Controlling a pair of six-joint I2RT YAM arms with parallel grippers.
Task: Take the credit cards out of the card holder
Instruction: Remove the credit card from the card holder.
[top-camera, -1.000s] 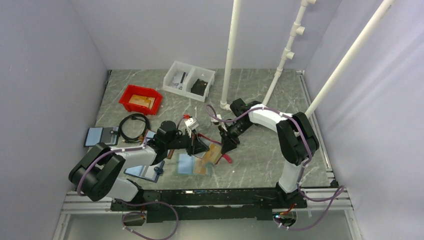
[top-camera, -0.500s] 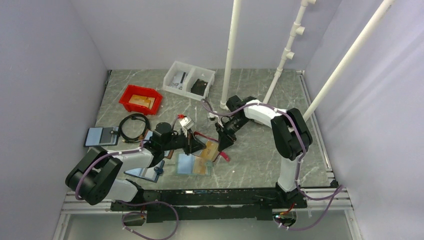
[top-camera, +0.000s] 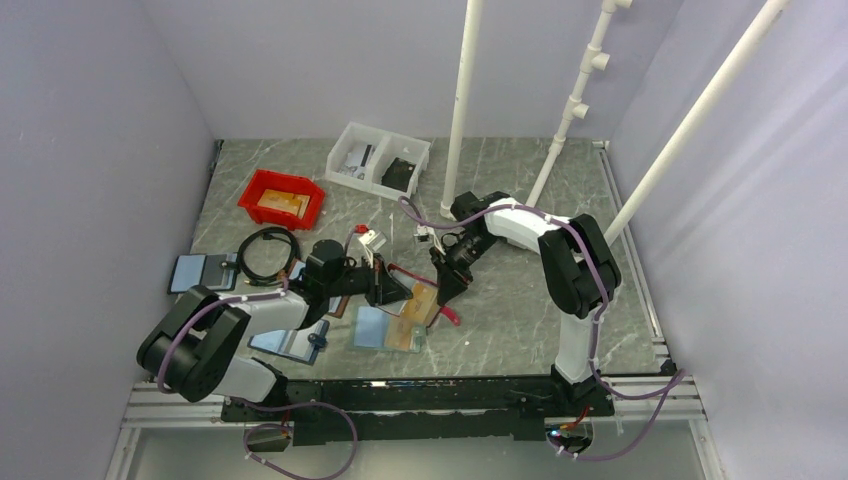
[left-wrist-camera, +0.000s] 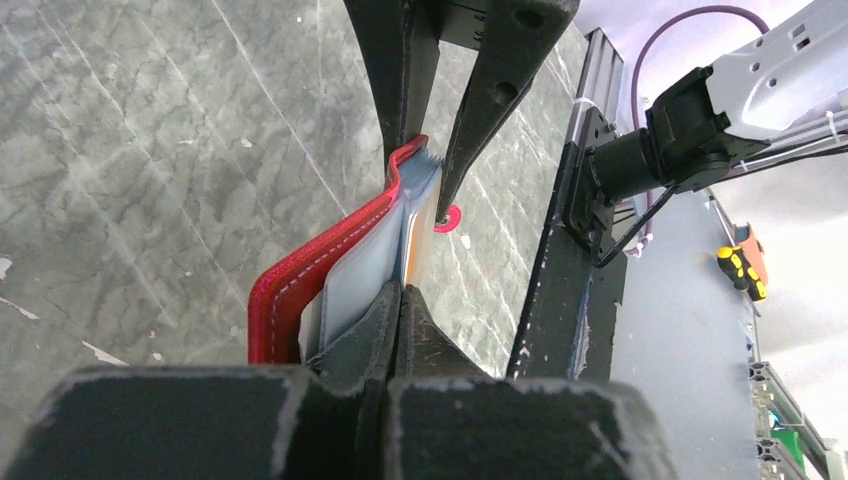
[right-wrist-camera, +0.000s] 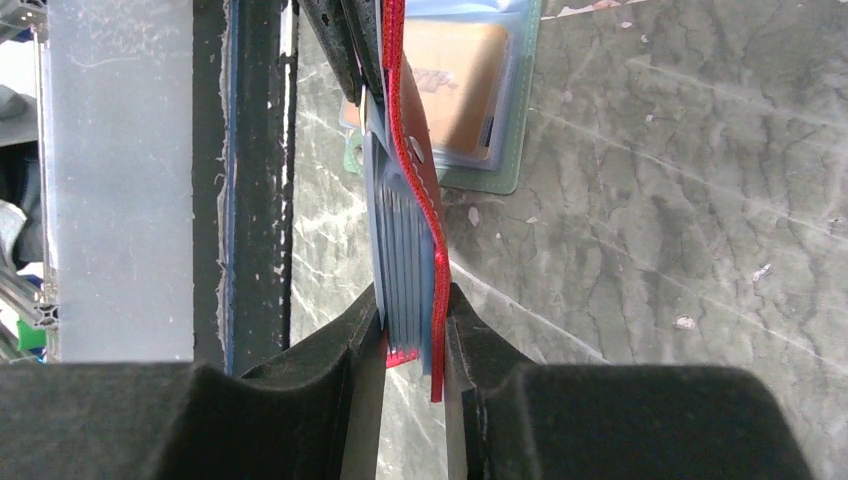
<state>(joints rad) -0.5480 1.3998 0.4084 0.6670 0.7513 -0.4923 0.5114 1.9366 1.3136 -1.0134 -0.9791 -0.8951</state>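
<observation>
The red card holder (top-camera: 422, 297) hangs above the table between both grippers, its tan-orange inside facing up. My right gripper (top-camera: 447, 282) is shut on its far end; in the right wrist view (right-wrist-camera: 412, 320) the jaws clamp the red cover (right-wrist-camera: 437, 270) and the pale blue-grey card pockets (right-wrist-camera: 402, 250). My left gripper (top-camera: 387, 291) is shut at the near end; in the left wrist view (left-wrist-camera: 401, 292) its tips pinch the thin tan-orange card (left-wrist-camera: 413, 250) beside pale blue-grey cards (left-wrist-camera: 360, 270) inside the red cover (left-wrist-camera: 300, 285). A pink-red tab (top-camera: 452, 318) hangs down.
A light teal holder with an orange card (top-camera: 388, 330) lies on the table under the grippers. A brown holder (top-camera: 202, 270), a black cable (top-camera: 265, 252), a red bin (top-camera: 282, 198), a white bin (top-camera: 378, 160) and white poles (top-camera: 458, 110) stand further off.
Both grippers and the red holder between them have shifted slightly left. Both grips are unchanged.
</observation>
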